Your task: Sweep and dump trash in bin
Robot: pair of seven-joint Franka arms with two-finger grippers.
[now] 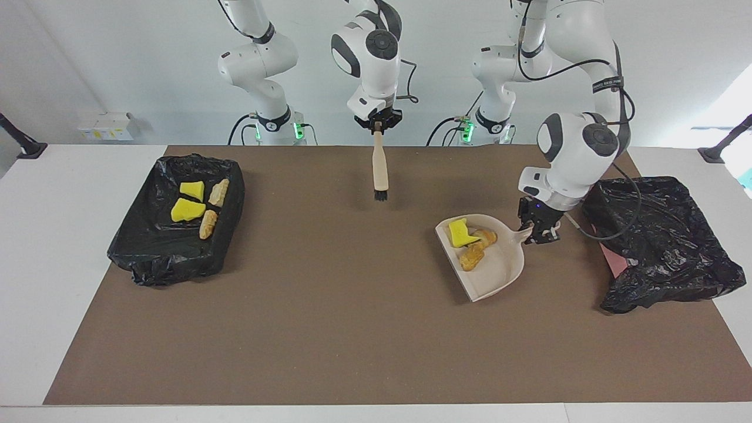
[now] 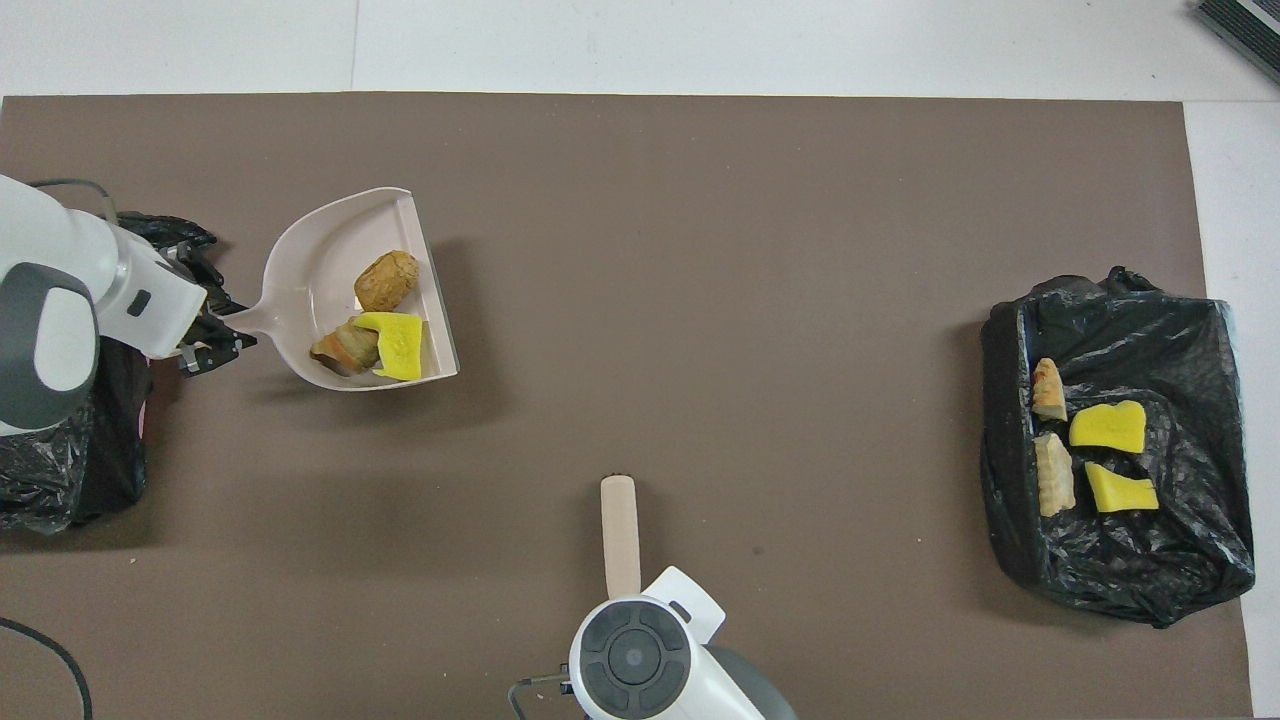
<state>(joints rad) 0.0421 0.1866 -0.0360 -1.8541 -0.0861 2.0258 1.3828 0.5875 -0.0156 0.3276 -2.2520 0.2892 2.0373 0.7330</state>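
Nearest the robots, the right gripper hangs above the brown mat close to the arms' bases, its fingers pinched on the top of a beige wooden-handled brush whose dark bristles point down, clear of the mat. In the overhead view only the brush handle shows ahead of the wrist.

Farther out, toward the left arm's end of the table, the left gripper clamps the stub handle of a beige plastic dustpan, held in the air with its open lip turned toward the table's middle. In the pan lie three pieces of trash: a bright yellow sponge wedge and two tan-orange bread-like lumps, bunched near the lip; from overhead the wedge rests against one lump.

Just beside the left gripper sits a crumpled black plastic-lined bin, a strip of pink showing at its edge.

At the right arm's end, well apart, a second black-lined tray holds two more yellow wedges and two pale bread-like pieces.
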